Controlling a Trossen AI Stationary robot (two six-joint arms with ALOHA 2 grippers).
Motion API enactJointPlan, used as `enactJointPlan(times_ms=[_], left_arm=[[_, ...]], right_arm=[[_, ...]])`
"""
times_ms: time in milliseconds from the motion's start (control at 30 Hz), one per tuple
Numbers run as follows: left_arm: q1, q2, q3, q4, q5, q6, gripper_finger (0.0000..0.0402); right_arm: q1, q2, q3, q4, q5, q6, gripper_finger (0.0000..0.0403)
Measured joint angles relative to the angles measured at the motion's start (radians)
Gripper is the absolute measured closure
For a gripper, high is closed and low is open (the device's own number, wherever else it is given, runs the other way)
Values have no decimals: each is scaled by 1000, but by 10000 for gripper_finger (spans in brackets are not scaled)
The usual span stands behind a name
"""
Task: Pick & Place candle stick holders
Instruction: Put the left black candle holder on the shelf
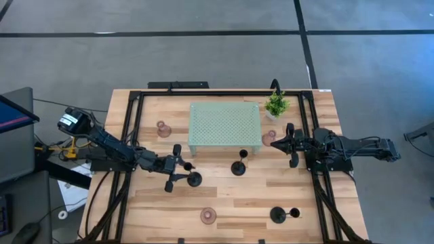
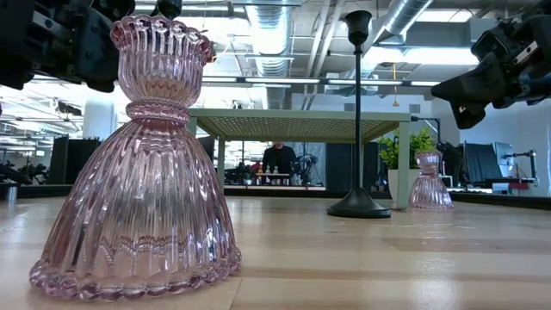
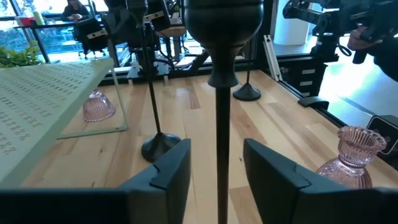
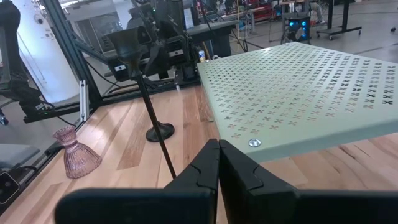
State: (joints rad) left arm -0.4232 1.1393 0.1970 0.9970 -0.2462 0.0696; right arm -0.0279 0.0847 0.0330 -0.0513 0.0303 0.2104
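The left gripper (image 3: 214, 168), jaws spread around a black candle stick holder (image 1: 194, 179) seemingly unpinched, while the right gripper (image 4: 217, 163) waits pressed together; all holders remain scattered on the desk (image 1: 230, 200).

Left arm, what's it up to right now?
The left gripper has its fingers open around the thin stem of a black candle holder, near the table's front left, not clamped on it. The right gripper hangs shut beside the pale green tray, holding nothing. Other black and pink holders stand scattered on the table.
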Motion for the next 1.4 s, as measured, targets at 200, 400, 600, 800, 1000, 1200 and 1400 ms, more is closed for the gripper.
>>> enactJointPlan(times_ms=[200,400,600,800,1000,1200,1400], left_arm=[[0,0,0,0,0,0,320],[0,0,0,6,-15,-80,369],[0,-1,2,6,-19,-147,384],[0,-1,62,-18,-15,-156,376],[0,-58,152,-206,-16,-158,386],[16,-176,305,-559,-53,-165,382],[70,-260,444,-770,-56,-191,385]], right_arm=[[0,0,0,0,0,0,403],[0,0,0,0,0,0,403],[0,0,0,0,0,0,403],[0,0,0,0,0,0,403],[0,0,0,0,0,0,403],[0,0,0,0,0,0,403],[0,0,0,0,0,0,403]])
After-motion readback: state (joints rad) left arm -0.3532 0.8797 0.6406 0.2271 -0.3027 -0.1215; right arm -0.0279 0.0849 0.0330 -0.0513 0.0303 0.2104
